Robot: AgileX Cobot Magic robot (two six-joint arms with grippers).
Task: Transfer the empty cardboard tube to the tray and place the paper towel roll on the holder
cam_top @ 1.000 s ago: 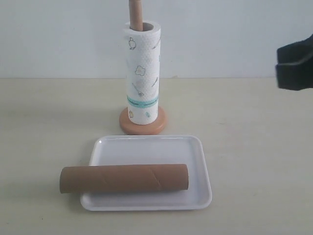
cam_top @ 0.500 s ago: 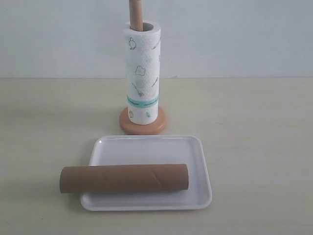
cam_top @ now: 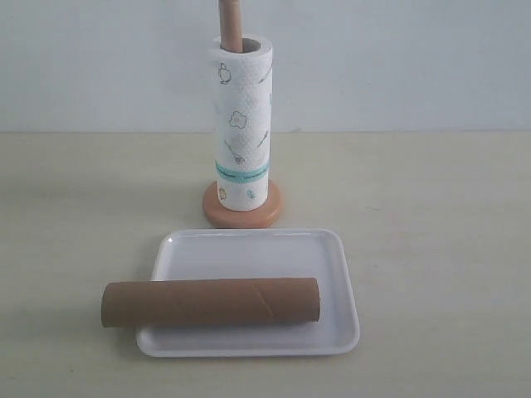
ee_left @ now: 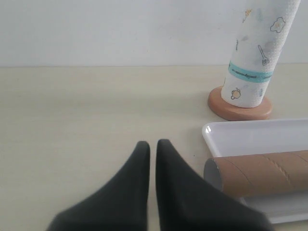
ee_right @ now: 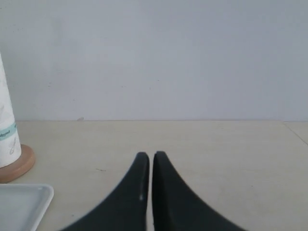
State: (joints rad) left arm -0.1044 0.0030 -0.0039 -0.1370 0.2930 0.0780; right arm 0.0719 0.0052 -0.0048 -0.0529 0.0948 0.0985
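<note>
Both jobs look done. The empty cardboard tube (cam_top: 211, 302) lies on the tray (cam_top: 257, 253), one end poking past its rim. The paper towel roll (cam_top: 241, 124) stands on the holder (cam_top: 242, 218). The left gripper (ee_left: 152, 144) and right gripper (ee_right: 150, 155) are pinched closed, holding nothing.

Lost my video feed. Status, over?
Left gripper, right gripper shut, empty. Tube lies on tray, one end overhanging. Roll on holder. Nothing in the way.
</note>
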